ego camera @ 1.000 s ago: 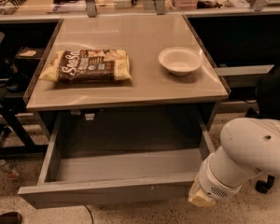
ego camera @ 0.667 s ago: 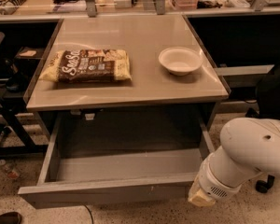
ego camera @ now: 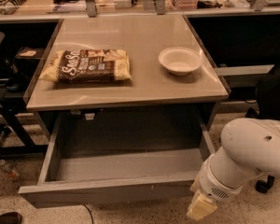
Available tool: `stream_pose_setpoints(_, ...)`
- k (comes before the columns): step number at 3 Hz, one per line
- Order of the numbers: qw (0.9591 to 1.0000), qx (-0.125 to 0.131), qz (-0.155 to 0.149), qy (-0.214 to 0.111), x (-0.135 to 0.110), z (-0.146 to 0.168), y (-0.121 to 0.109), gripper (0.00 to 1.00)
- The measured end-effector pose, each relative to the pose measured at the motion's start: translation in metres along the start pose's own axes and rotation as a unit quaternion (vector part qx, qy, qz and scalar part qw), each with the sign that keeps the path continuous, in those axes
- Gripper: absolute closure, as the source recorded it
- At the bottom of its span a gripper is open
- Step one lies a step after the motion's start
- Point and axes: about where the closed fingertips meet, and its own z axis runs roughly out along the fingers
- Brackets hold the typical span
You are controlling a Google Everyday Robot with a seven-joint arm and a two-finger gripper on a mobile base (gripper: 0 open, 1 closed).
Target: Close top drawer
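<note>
In the camera view, the top drawer (ego camera: 112, 190) stood wide open beneath the table (ego camera: 144, 90), drawn out toward the camera so that its whole grey floor showed. Nothing could be seen lying inside it. Its plain flat front ran along the lower part of the picture, from near the left edge to just short of the robot's wrist.

The gripper (ego camera: 199, 208) hung low at the bottom right, a pale yellowish piece at the end of the white arm (ego camera: 252, 153). It sat just beside the right end of the drawer front, at or slightly below the level of that front and on the near, outer side of it. Whether it touched the front could not be told, but the claw was wide apart, though only its pale outer part showed against the floor. The arm's thick white casing came in from the right edge and sloped down and leftward to the wrist, overlapping the drawer's right front corner.

On the tabletop lay a snack bag (ego camera: 86, 65), dark brown with yellow ends, flat on the left half. A shallow white bowl (ego camera: 180, 60) stood upright on the right half, well apart from the bag. A dark shoe (ego camera: 4, 217) showed at the bottom left corner on the speckled floor (ego camera: 144, 216).
</note>
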Motion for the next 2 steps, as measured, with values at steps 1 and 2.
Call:
stream_pose_setpoints(1,1.0000,0.000,0.000,0.000,0.0000,0.0000,0.0000,0.00)
stream_pose_setpoints(2,1.0000,0.000,0.000,0.000,0.0000,0.0000,0.0000,0.00)
